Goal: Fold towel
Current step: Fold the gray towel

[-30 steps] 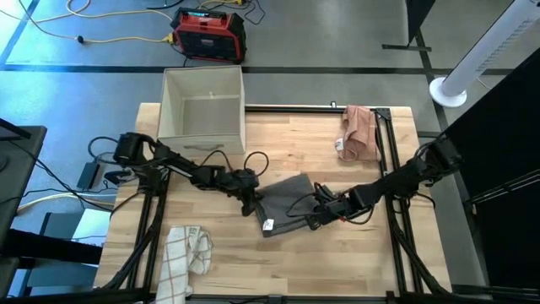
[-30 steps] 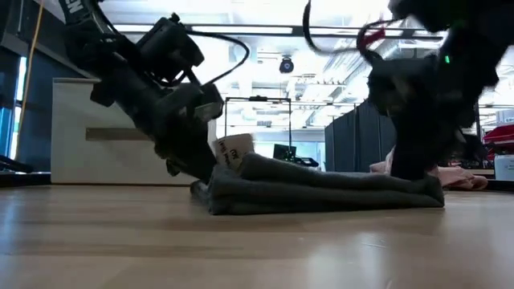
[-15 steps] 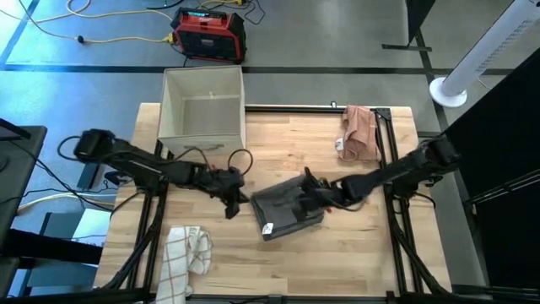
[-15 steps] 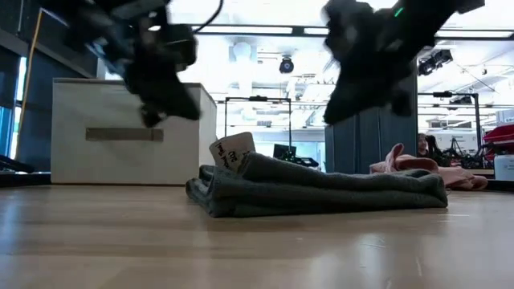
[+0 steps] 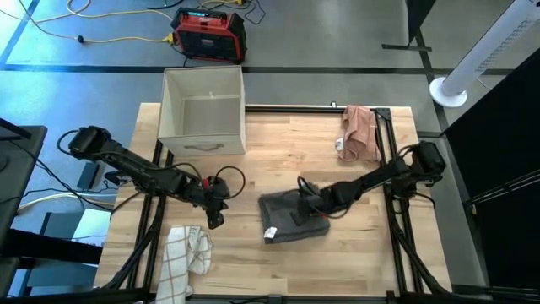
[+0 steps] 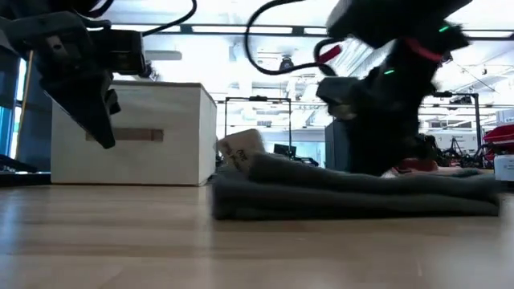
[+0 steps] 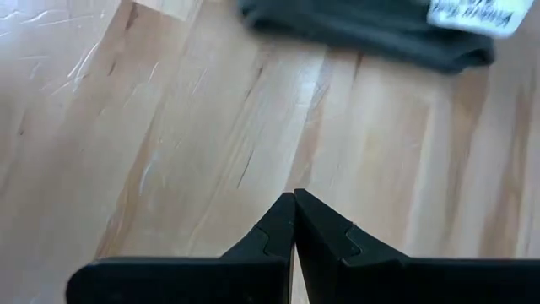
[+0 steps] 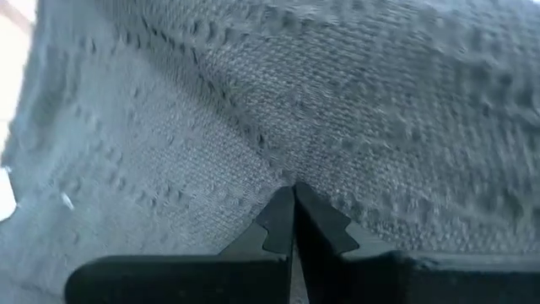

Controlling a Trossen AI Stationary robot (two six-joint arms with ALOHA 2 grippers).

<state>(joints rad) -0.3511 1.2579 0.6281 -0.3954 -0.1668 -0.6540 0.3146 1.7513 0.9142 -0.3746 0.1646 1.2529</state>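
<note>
A grey towel lies folded into a thick pad at the table's middle, its white label at the near left corner. The low view shows the towel resting flat in several layers. My right gripper is shut and reaches in from the right over the towel's top. My left gripper is shut, left of the towel and above bare wood. In the left wrist view the towel is well ahead of that gripper. My right gripper sets its shut fingertips against the towel's top surface, near the middle of the pad. It comes slanting down from the table's right side. The towel lies flat on the table under it.
A white open box stands at the far left of the table. A pink cloth lies at the far right. A checked white cloth lies bunched at the near left corner. Bare wood shows near the front edge, right of the checked cloth.
My left gripper has drawn away from the towel's left edge, rising and going toward the table's left and near edges. My right gripper lifted off the towel's right side, swung over its far part, then came down on its top. The towel is about as compact as before.
</note>
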